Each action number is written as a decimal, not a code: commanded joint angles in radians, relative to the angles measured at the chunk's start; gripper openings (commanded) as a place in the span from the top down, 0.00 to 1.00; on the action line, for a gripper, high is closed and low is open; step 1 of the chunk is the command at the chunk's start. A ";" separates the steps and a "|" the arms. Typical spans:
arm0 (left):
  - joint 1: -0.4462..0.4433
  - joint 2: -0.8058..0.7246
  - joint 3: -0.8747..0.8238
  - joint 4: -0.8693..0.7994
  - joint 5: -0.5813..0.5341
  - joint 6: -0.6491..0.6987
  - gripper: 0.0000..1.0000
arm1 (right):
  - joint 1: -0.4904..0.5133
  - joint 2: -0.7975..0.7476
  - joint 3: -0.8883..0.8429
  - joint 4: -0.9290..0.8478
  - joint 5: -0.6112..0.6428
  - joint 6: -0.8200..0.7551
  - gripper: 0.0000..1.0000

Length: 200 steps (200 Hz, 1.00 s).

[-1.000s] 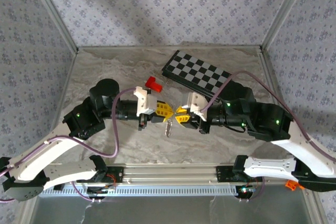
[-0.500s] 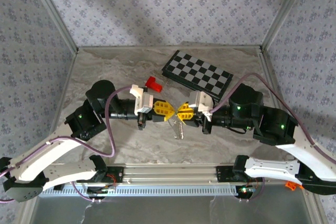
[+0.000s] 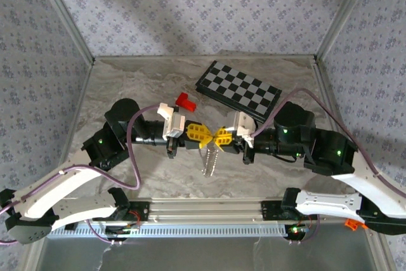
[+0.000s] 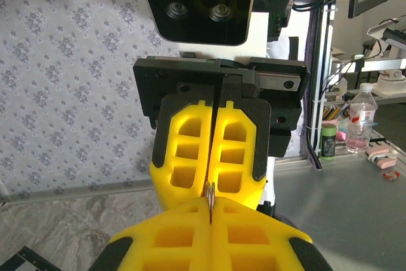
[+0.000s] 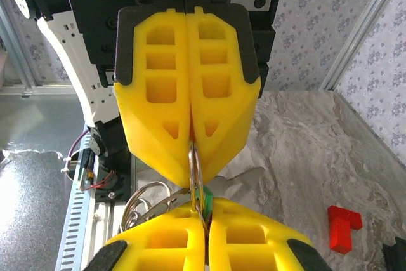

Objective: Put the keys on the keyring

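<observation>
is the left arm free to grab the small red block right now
Likely not yet: the left end effector is shut on the thin silvery metal keyring. The small red block lies close by, uncovered.

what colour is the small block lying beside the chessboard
The block is red, clearest in the top external view, just left of the chessboard.

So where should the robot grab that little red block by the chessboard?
Best from straight above, I think. The red block lies flat on the table, with the chessboard close on one side, so the way in from above looks freest. Pinch across its wider end: the sides there look straight, so they should be easier to squeeze than the stepped end.
</observation>
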 commanded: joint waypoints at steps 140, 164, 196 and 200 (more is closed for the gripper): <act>-0.008 -0.033 0.002 0.079 0.040 -0.009 1.00 | 0.006 -0.059 -0.023 0.118 -0.036 0.010 0.74; -0.008 -0.035 -0.003 0.082 0.040 -0.010 1.00 | 0.006 -0.051 -0.025 0.119 -0.049 0.015 0.78; -0.008 -0.034 -0.003 0.083 0.038 -0.010 1.00 | 0.006 -0.032 -0.025 0.118 -0.092 0.025 0.75; -0.008 -0.033 -0.004 0.085 0.038 -0.011 1.00 | 0.005 -0.032 -0.025 0.120 -0.093 0.027 0.75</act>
